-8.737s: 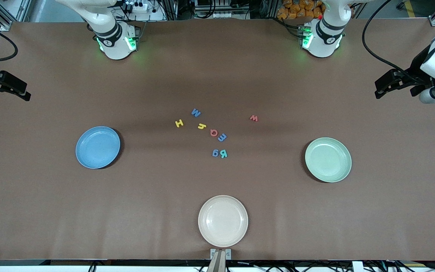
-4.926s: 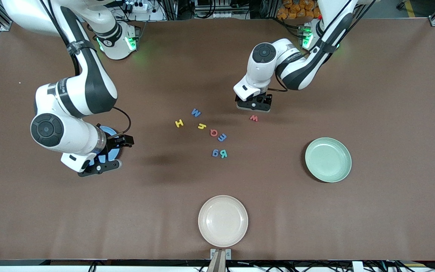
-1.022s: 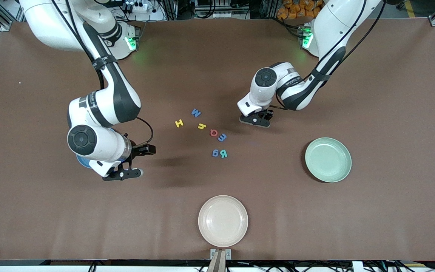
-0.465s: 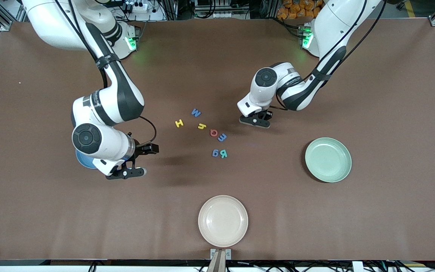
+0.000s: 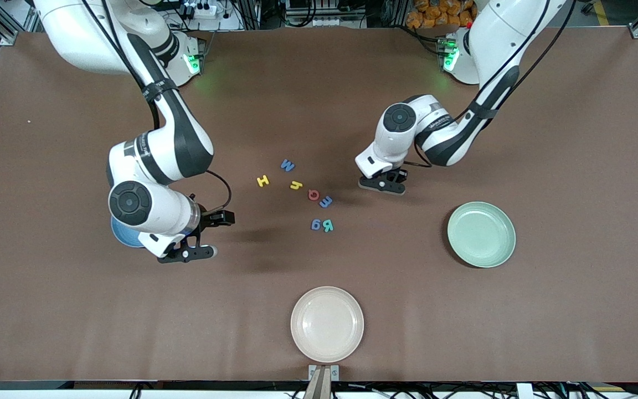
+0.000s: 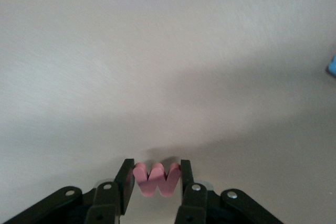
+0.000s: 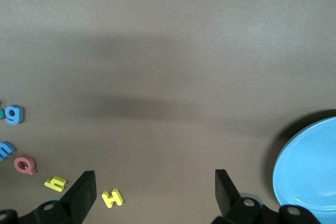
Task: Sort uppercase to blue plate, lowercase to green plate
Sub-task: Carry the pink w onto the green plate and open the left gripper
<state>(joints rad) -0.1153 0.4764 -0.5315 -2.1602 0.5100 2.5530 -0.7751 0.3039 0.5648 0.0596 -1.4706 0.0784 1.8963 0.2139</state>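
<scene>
Most of the round light-blue plate (image 5: 121, 236) is hidden under the right arm. The small red foam w (image 6: 157, 179), clamped between the left fingers (image 6: 126, 179), is unseen in the front view. Two teal and blue foam letters (image 6: 331, 65) are cut off at the left wrist view's edge.

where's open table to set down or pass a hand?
Bare table lies between green plate and cream plate, and along the camera-side edge. Crowded at the centre letter cluster. Left hand holds the red w beside it; right hand, open, hovers by blue plate.
</scene>
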